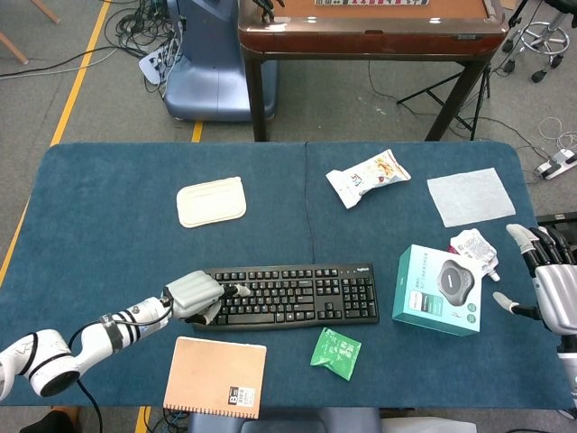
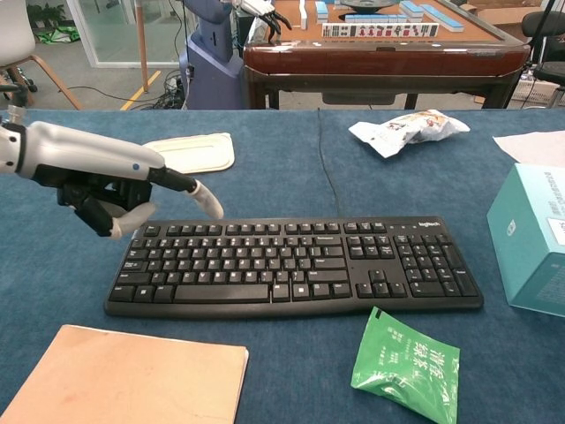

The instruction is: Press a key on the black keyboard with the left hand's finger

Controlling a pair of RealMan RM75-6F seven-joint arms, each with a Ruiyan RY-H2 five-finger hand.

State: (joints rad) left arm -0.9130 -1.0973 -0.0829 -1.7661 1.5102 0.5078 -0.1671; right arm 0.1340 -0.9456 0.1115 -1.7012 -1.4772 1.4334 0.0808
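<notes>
The black keyboard [image 1: 287, 296] [image 2: 296, 265] lies across the middle of the blue table near its front edge. My left hand [image 1: 196, 296] [image 2: 106, 190] hovers over the keyboard's left end with one finger stretched out and the rest curled in. That fingertip [image 2: 213, 206] hangs just above the upper left keys; no contact shows. It holds nothing. My right hand [image 1: 548, 287] is at the table's right edge, fingers spread and empty, seen only in the head view.
A tan notebook [image 1: 216, 376] lies in front of the keyboard's left end, a green packet [image 1: 335, 348] in front of its right. A teal box [image 1: 441, 289] stands to the right. Further back lie a cream tray [image 1: 211, 200], a snack bag [image 1: 367, 176] and a white cloth [image 1: 471, 195].
</notes>
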